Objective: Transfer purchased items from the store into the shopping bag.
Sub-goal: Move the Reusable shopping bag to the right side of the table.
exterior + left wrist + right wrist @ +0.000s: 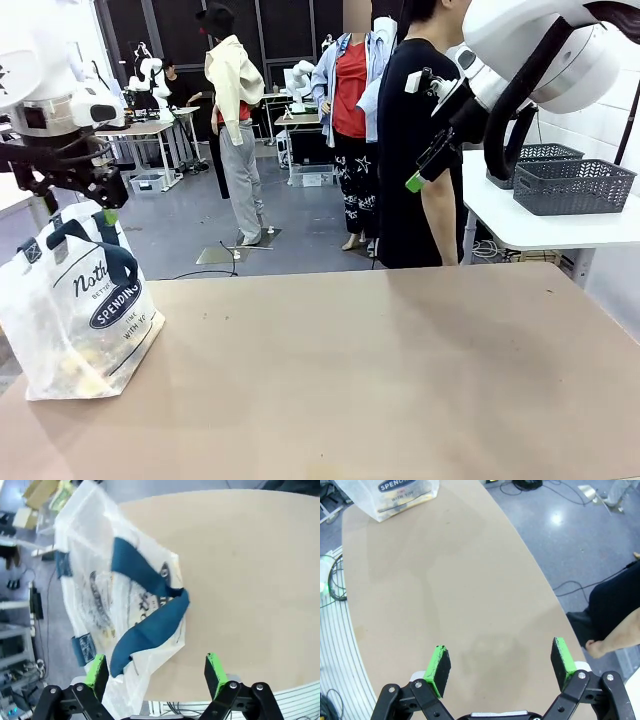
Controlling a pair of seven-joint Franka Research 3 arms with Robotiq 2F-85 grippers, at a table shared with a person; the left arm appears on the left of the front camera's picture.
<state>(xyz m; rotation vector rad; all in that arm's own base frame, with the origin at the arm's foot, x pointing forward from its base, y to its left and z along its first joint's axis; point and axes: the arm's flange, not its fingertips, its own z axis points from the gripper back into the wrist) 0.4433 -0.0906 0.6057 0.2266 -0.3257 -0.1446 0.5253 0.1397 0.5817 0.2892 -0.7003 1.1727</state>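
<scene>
The shopping bag [80, 310] stands on the tabletop [380, 380]; left gripper [156, 672] above it, fingers spread empty; right gripper [501, 662] likewise spread.

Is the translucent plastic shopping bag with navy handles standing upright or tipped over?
Upright: the translucent plastic shopping bag stands on the table, navy handles on top, lettering level.

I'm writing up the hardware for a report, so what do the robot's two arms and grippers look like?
Both arms are glossy white with rounded joint housings. The left arm ends in a black gripper with dark cabling. The right arm carries a thick black cable looping along it. The left gripper and the right gripper have black linkage jaws with silver screws and bright green pads.
</scene>
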